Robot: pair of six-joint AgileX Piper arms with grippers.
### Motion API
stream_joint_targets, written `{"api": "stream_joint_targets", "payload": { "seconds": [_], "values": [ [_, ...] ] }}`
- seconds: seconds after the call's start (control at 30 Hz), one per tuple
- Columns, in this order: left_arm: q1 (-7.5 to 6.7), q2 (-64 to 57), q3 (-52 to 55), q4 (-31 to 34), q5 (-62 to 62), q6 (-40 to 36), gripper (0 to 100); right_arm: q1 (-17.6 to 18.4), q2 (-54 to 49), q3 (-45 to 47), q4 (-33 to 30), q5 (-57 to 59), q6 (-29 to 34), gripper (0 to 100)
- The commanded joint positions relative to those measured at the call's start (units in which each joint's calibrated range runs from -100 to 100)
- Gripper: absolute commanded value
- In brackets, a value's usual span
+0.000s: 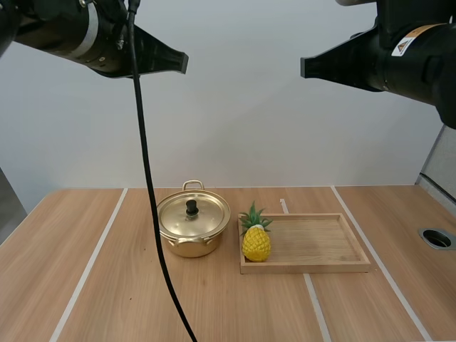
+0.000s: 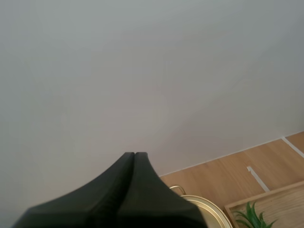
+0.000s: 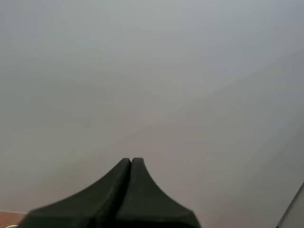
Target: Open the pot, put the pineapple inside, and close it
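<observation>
- We are holding both arms high above the tabletop (image 1: 92, 285), the left jaws and the right jaws pointing at each other across a wide gap. By our judgement this is a waiting posture, with no step of the task begun.
- The left jaws are pressed together into one dark wedge, gripping nothing. The right jaws are closed the same way and are also empty.
- The pot (image 1: 194, 228) is sitting far beneath the left jaws' tips, its lid (image 1: 194, 214) on and the black knob (image 1: 192, 206) facing up. That placement is suiting the left arm for lifting the lid.
- The pineapple (image 1: 256, 239) is standing upright far below the gap between the two pairs of jaws. It is in the wooden tray (image 1: 320, 246), at the end nearest the pot, so we are expecting a short carry.
- The high view is giving us the whole layout.
- The left wrist view is adding the pot's golden rim (image 2: 202, 209) and the pineapple's leaves (image 2: 251, 216) just past the left jaws.
- Both wrist views are showing the shut seam between the jaws more plainly than the high view does.
</observation>
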Motion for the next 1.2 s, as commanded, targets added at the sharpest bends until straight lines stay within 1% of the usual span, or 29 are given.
{"api": "stream_joint_targets", "payload": {
  "seconds": [0.0, 0.63, 0.83, 0.97, 1.03, 1.1, 1.13, 1.17],
  "values": [
    [-0.02, 1.54, -0.81, -1.74, 2.7, 1.64, 0, -0.17, -0.04, -0.36, -0.1, -0.31, -0.34, 0],
    [-0.02, 8.57, -0.98, -3.34, 7.35, 3.38, 0, -0.17, 0.06, -0.36, 0.0, 3.11, -0.34, 0],
    [-0.02, 11.64, -0.98, -3.59, 14.43, 3.92, 0, -0.17, 0.06, -0.36, 0.0, 3.49, -0.34, 0],
    [-0.02, 12.33, -0.98, -3.59, 15.5, 4.55, 1, -0.17, 0.06, -0.36, 0.0, 3.49, -0.34, 0],
    [-0.02, 12.2, -0.98, -3.73, 15.33, 5.55, 12, -0.17, 0.06, -0.36, 0.0, 3.49, -0.34, 0],
    [-0.02, 12.2, -0.98, -4.03, 15.66, 6.86, 38, -0.17, 0.06, -0.36, 0.0, 3.49, -0.34, 0],
    [-0.02, 12.2, -0.98, -4.3, 16.04, 7.82, 60, -0.17, 0.06, -0.36, 0.0, 3.49, -0.34, 0],
    [-0.02, 12.2, -0.98, -5.05, 16.04, 8.75, 86, -0.17, 0.06, -0.36, 0.0, 3.49, -0.34, 0]
  ]
}}
